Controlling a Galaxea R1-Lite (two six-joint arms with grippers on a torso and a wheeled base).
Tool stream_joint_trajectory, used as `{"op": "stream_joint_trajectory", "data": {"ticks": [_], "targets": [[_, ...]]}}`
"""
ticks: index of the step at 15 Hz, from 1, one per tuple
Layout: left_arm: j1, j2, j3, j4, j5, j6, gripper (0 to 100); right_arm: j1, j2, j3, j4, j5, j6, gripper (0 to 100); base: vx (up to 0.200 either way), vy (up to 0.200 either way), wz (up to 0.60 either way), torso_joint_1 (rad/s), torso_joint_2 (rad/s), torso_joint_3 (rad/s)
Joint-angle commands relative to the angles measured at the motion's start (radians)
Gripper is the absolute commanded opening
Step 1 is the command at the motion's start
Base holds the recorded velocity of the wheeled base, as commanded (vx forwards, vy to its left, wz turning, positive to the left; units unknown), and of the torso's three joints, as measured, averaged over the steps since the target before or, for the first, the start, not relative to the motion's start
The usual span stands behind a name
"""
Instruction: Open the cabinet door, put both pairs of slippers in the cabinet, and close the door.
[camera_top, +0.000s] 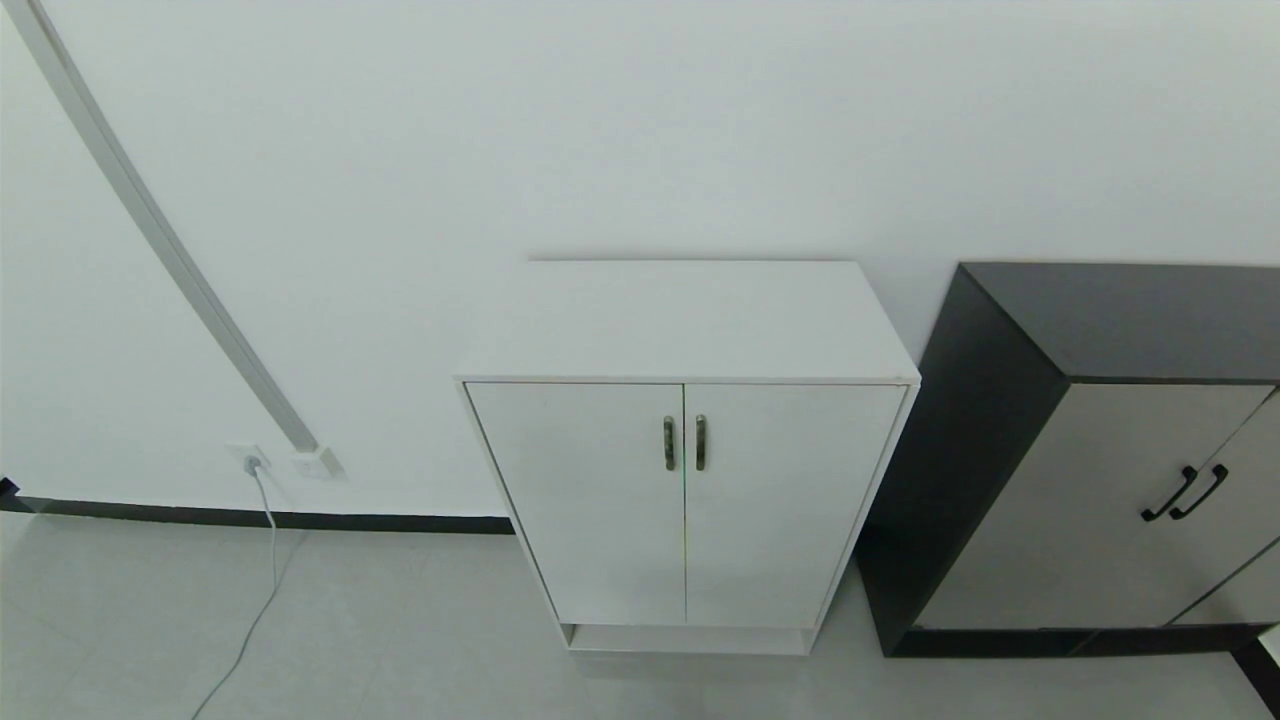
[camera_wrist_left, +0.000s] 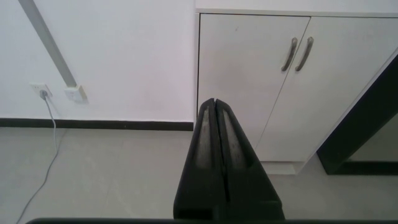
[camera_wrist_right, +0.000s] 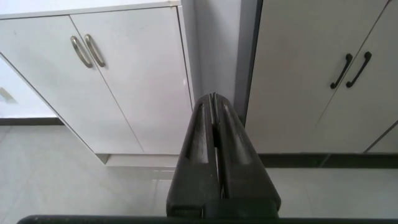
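One white cabinet (camera_top: 690, 320) stands against the wall (camera_top: 600, 130), both doors (camera_top: 585, 500) shut, its two handles (camera_top: 669, 443) side by side at the seam. One dark cabinet (camera_top: 1000, 450) stands just beside its right edge. Open floor (camera_top: 400, 640) lies in front and to the left. The left gripper (camera_wrist_left: 214, 109) and right gripper (camera_wrist_right: 214, 102) each have fingers pressed together, apart from the doors

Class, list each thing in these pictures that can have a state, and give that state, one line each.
white cabinet: both doors shut
black cabinet: doors shut
left gripper: shut, holding nothing
right gripper: shut, holding nothing
wall socket: grey cable plugged in
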Motion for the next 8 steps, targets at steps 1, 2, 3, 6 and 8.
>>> {"op": "stream_joint_trajectory", "data": {"ticks": [1,2,3,6,8], "targets": [[0.000,0.001,0.000,0.000,-0.001,0.000,0,0.000,0.002,0.000,-0.001,0.001,0.000,0,0.000,0.000,0.00,0.000,0.00,0.000],[0.000,0.001,0.000,0.000,0.001,0.000,0,0.000,0.002,0.000,-0.001,0.001,0.000,0,0.000,0.000,0.00,0.000,0.00,0.000],[0.000,0.001,0.000,0.000,0.001,0.000,0,0.000,0.002,0.000,-0.001,0.001,-0.002,0,0.000,0.000,0.00,0.000,0.00,0.000],[0.000,0.001,0.000,0.000,-0.001,0.000,0,0.000,0.002,0.000,-0.001,0.001,-0.002,0,0.000,0.000,0.00,0.000,0.00,0.000],[0.000,0.001,0.000,0.000,0.001,0.000,0,0.000,0.002,0.000,-0.001,0.001,-0.003,0,0.000,0.000,0.00,0.000,0.00,0.000]]}}
